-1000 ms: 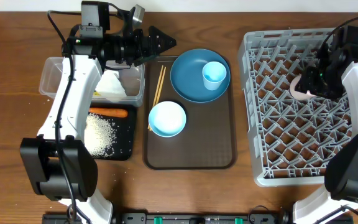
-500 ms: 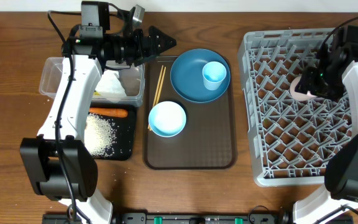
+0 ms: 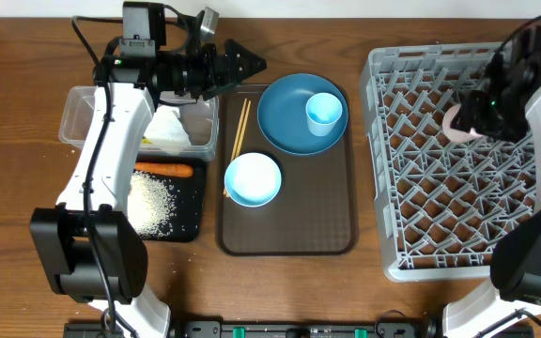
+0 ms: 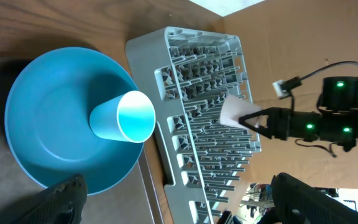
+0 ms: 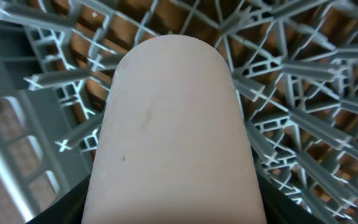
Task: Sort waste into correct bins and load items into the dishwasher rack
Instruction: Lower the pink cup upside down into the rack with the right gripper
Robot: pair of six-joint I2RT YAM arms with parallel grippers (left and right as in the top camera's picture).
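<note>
Brown wooden bench, with the grey dishwasher rack over on the right. The right hand is pinching the pale pink cup between its fingers, over the rack's far half. Can't tell whether the cup touches the lattice. The left hand, spread wide and empty, hovers at the far edge of the brown tray. It's just beside the dark-blue plate, which carries the light blue cup.
</note>
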